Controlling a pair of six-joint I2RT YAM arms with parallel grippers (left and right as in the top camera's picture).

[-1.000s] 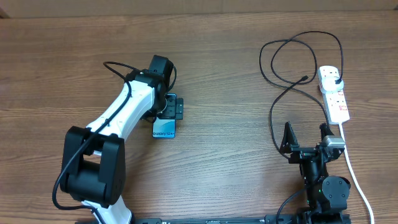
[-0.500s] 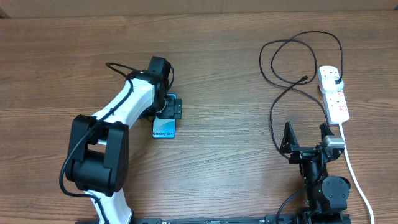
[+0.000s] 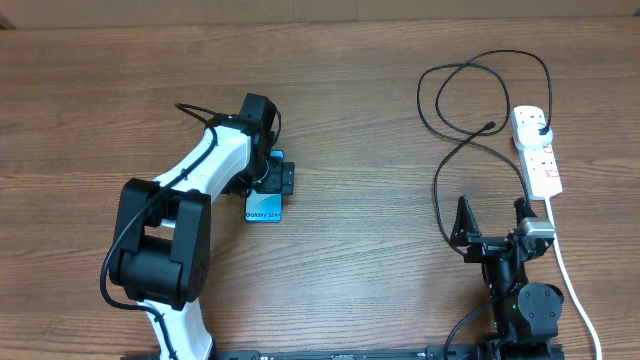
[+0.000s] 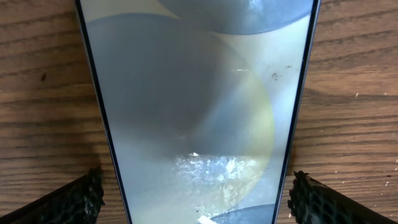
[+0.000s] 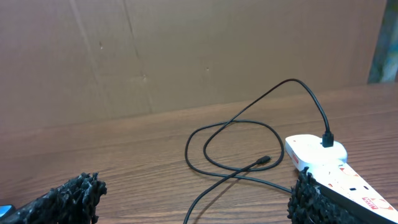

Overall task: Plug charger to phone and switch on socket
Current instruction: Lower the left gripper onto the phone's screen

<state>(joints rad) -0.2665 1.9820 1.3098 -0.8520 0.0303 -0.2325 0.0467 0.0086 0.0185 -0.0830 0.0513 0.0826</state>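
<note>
The left gripper [image 4: 196, 186], spread wide, straddles the slim teal-screened phone [image 3: 264, 208]; an uneven squeeze could skid it. The right gripper [image 5: 196, 190] hangs spread too.

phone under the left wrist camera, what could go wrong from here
1. The left fingers sit open at either side of the phone, which lies flat on the wood. Closing off-centre could skid or twist it instead of gripping it.
2. The charger lies in crossing loops, its loose connector far across the table from the phone. Pulling it over may snag a loop or drag the socket.
</note>
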